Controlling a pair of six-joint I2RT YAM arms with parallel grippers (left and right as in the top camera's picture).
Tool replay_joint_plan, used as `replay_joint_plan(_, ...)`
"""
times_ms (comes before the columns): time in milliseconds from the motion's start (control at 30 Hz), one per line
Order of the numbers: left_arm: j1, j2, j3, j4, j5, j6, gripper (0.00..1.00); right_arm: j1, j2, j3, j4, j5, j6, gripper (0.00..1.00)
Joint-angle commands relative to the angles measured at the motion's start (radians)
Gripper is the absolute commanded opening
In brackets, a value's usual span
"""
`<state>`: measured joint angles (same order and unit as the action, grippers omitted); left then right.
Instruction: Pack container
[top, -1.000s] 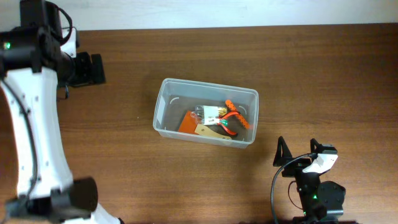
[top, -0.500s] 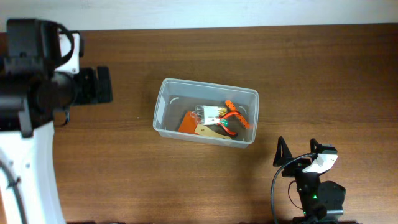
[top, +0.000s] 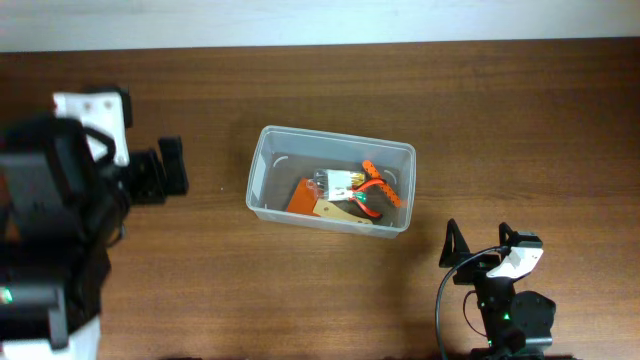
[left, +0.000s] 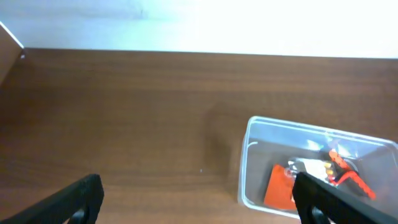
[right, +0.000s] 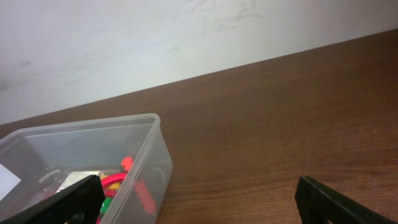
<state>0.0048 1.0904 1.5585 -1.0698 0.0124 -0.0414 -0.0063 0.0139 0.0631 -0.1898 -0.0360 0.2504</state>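
Plastic, one container (top: 257, 180); left end effector (top: 161, 172) and right end effector (top: 478, 238) spread, empty

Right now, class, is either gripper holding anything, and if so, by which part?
Nothing is held. The left gripper and the right gripper are both open and empty, each apart from the container.
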Motion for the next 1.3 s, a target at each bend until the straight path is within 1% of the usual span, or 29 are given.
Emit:
replay_joint_plan(0, -0.002, -0.128, -0.138, 0.062, 0.025, 0.012, 0.99, -0.006, -0.011, -0.008, 0.001, -0.009, -0.011, 0.99)
replay_joint_plan(233, -0.002, -0.363, -0.397, 0.32, 0.026, 0.012, 0.99, -0.006, -0.011, -0.008, 0.001, -0.009, -0.011, 0.99)
replay_joint_plan(433, -0.002, -0.525, -0.569, 0.601, 0.026, 0.012, 0.99, -0.006, -0.01, -0.008, 0.001, -0.009, -0.011, 0.99)
replay_joint_plan(467, -0.002, -0.557, -0.601, 0.667, 0.025, 0.012, 0.99, -0.006, -0.011, -0.008, 0.001, -0.009, -0.011, 0.99)
replay_joint_plan(567, -0.002, -0.615, -0.658, 0.805, 0.025, 0.012, 0.99, -0.006, -0.01, -0.008, 0.001, -0.009, -0.011, 0.99)
replay_joint_plan(600, -0.002, -0.637, -0.686, 0.885, 0.025, 0.012, 0.99, -0.006, -0.011, -0.008, 0.001, -0.009, -0.011, 0.99)
replay_joint_plan(700, -0.002, -0.656, -0.723, 0.995, 0.026, 0.012, 0.99, -0.006, -0.011, -0.008, 0.001, -0.009, -0.011, 0.99)
replay_joint_plan(900, -0.002, -0.683, -0.806, 1.274, 0.026, 0.012, 0.99, -0.006, -0.011, -0.008, 0.001, -0.009, -0.011, 0.99)
replay_joint_plan(967, -0.002, -0.69, -0.838, 1.377, 0.026, 0.012, 0.99, -0.006, -0.01, -0.008, 0.001, -0.009, -0.011, 0.99)
replay_joint_plan(1000, -0.002, -0.698, -0.866, 1.456, 0.026, 0.012, 0.99, -0.006, -0.01, -0.008, 0.001, -0.009, -0.011, 0.99)
replay_joint_plan(1200, -0.002, -0.735, -0.969, 1.709, 0.026, 0.012, 0.99, -0.006, -0.011, -0.008, 0.001, -0.009, -0.011, 0.99)
replay_joint_plan(1267, -0.002, -0.756, -1.004, 1.771, 0.026, 0.012, 0.99, -0.006, -0.011, -0.008, 0.001, -0.009, -0.011, 0.99)
